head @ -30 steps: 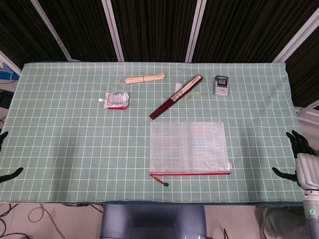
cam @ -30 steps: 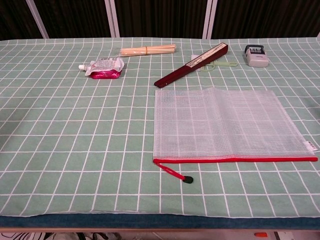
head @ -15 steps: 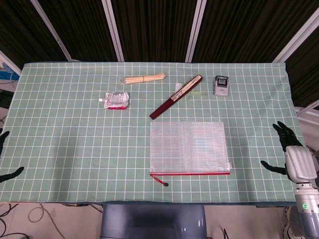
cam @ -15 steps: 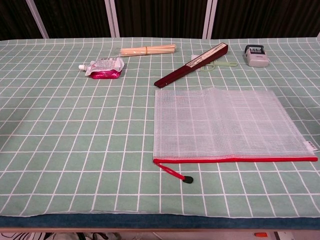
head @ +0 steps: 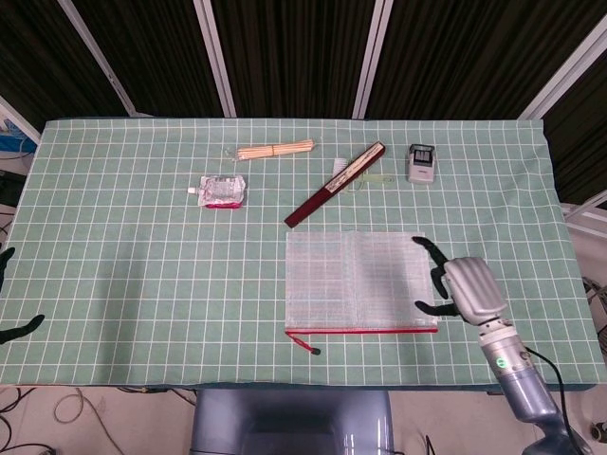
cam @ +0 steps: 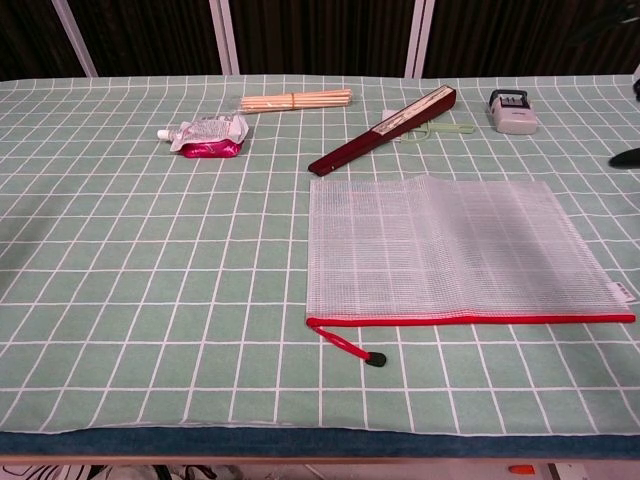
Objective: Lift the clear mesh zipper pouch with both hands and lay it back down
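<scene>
The clear mesh zipper pouch (head: 358, 281) (cam: 455, 250) lies flat on the green checked cloth, its red zipper along the near edge and a black pull tab (cam: 377, 360) at the lower left. My right hand (head: 462, 287) hovers at the pouch's right edge with its fingers spread, holding nothing. In the chest view only a dark fingertip (cam: 626, 158) of it shows at the right border. My left hand (head: 11, 299) sits at the table's far left edge, only its dark fingertips showing, spread apart and far from the pouch.
Behind the pouch lie a dark red folded fan (head: 336, 183), a grey stamp (head: 420, 162), a bundle of wooden sticks (head: 275, 149) and a pink-and-white squeeze pouch (head: 220, 191). The table's near edge runs a few cloth squares below the zipper.
My right hand has swung in from the table's right edge to the pouch's right side. The left hand and the pouch have stayed put.
</scene>
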You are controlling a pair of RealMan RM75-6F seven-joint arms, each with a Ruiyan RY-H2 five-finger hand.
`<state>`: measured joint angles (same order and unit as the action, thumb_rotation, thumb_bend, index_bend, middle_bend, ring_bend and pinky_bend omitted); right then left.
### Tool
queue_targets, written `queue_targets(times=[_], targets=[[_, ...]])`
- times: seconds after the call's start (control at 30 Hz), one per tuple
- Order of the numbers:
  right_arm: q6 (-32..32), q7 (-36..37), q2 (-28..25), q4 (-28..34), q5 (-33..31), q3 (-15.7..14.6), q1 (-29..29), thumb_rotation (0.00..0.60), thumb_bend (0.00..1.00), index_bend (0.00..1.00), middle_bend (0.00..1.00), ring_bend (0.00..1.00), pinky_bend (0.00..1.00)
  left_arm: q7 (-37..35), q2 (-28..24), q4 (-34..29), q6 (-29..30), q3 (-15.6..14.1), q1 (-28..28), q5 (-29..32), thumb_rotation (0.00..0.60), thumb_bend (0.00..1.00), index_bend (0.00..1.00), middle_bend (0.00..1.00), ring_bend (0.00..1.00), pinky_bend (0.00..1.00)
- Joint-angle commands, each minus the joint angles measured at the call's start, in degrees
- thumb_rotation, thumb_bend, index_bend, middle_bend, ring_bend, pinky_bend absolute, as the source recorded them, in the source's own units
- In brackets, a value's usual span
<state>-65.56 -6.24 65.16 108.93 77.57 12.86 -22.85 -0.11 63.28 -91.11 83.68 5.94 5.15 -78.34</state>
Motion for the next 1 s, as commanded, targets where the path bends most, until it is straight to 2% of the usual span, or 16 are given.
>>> queue_targets(times=[0.03, 0.23, 0.57, 0.73, 1.0], targets=[[2.6, -5.5, 4.3, 2.6, -3.5, 1.2, -4.0, 0.6, 0.25, 0.32, 1.0, 1.0, 0.96, 0.4, 0.1, -0.2, -0.6, 0.2, 0.1, 0.9, 0.6, 0.0, 0.0, 0.0, 0.0, 0.0], [5.7, -13.2, 10.8, 3.5, -10.2, 1.2, -8.9, 0.6, 0.27, 0.44, 1.0, 1.0, 0.99, 1.6, 0.1, -0.8, -1.2, 0.5, 0.2, 2.2, 0.6, 0.0, 0.0, 0.0, 0.0, 0.0], [4.9, -23.0, 21.7, 3.3, -21.1, -1.7, -13.6, 0.6, 0.3, 0.5, 1.0, 1.0, 0.99, 2.9, 0.0, -1.5, -2.8, 0.6, 0.6, 4.2, 0.6, 0.0, 0.0, 0.0, 0.0, 0.0], [3.4, -26.1, 27.0, 0.8, -24.2, -3.2, -14.9, 0.6, 0.32, 0.52, 1.0, 1.0, 0.99, 2.6, -0.3, -1.8, -3.5, 0.6, 0.7, 4.6, 0.6, 0.0, 0.0, 0.0, 0.0, 0.0], [1.3, -27.8, 32.5, -2.6, -27.3, -4.9, -15.3, 0.6, 0.33, 0.52, 1.0, 1.0, 0.99, 2.3, -0.5, -1.8, -4.2, 0.5, 1.0, 4.8, 0.6, 0.0, 0.0, 0.0, 0.0, 0.0]])
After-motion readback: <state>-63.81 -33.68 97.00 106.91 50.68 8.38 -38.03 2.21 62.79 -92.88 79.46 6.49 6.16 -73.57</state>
